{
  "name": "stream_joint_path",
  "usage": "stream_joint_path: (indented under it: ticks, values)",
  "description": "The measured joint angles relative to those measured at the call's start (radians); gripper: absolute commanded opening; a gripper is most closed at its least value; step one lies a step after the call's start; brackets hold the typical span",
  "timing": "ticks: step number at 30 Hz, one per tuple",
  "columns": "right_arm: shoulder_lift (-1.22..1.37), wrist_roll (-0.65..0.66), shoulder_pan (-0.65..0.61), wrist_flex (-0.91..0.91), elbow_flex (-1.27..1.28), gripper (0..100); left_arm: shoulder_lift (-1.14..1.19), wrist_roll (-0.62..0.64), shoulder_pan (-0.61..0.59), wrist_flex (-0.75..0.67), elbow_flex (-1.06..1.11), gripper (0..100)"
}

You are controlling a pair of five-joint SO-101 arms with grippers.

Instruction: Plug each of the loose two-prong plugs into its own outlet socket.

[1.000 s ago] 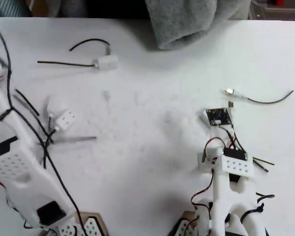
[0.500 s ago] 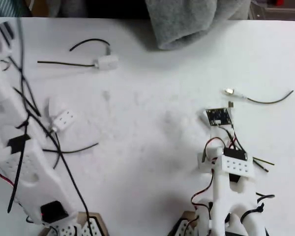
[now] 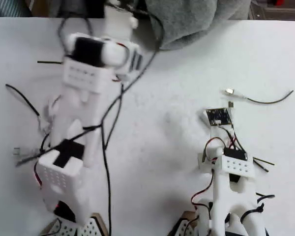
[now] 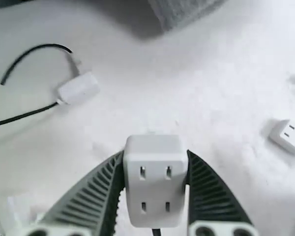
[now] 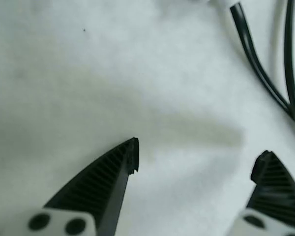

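Observation:
My left gripper is shut on a white outlet socket block, slots facing the camera, held above the table. Beyond it lies a white socket block with black cords, and off to one side a third white socket. In the high view the left arm stretches up the table's left half toward the far edge. My right gripper is open over bare table, nothing between its fingers. The right arm sits at the near right. A loose plug on a thin cord lies beyond it.
A grey cloth hangs over the far edge. Black cables run past the right gripper. A thin black cord and a small plug end lie at the left edge. Open table spans the middle.
The left arm has swung from the table's left edge out toward the far side. The socket that lay at the left is still on the table. The right arm has not moved.

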Motion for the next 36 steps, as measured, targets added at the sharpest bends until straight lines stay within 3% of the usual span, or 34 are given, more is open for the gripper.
stream_joint_path:
  ticks: [8,13,17,23,30,36]
  values:
    - [0.0,-0.028,0.064,0.0,0.0,36.1,0.0,-0.008,0.028,-0.345,0.508,2]
    - [0.0,-0.04,0.106,-0.009,0.0,36.1,0.0,-0.097,0.072,-0.6,0.79,2]
    - [0.0,-0.04,0.12,-0.015,0.0,36.1,0.0,-0.149,0.118,-0.723,0.944,2]
    - [0.0,-0.04,0.12,-0.015,0.0,36.1,0.0,-0.218,0.121,-0.707,0.991,3]
    - [0.0,-0.04,0.094,-0.015,0.0,36.1,0.0,-0.235,0.118,-0.634,0.993,22]
    - [0.0,-0.04,0.091,-0.015,0.0,36.1,-0.002,-0.235,0.103,-0.583,0.987,23]
